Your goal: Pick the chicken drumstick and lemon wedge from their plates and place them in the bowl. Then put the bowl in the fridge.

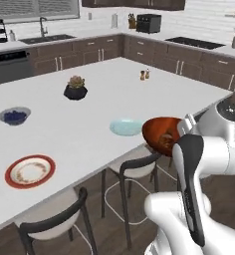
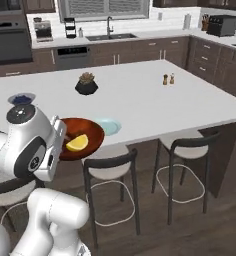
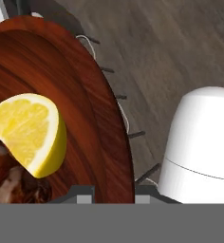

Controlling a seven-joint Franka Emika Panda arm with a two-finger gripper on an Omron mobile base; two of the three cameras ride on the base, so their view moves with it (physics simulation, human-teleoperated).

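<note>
Gripper (image 3: 113,192) clamped shut on rim of bowl (image 3: 80,85), carried clear of the island's edge, above the stools. Inside: lemon (image 3: 31,130) at center, drumstick (image 3: 14,187) toward 7 o'clock. Both plates bare: blue plate (image 1: 125,127), red-rimmed plate (image 1: 30,171). Loading done, by the look; left: carrying the bowl to the fridge.

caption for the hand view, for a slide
Gripper shut on the wooden bowl, carrying the lemon wedge and chicken drumstick.
</note>
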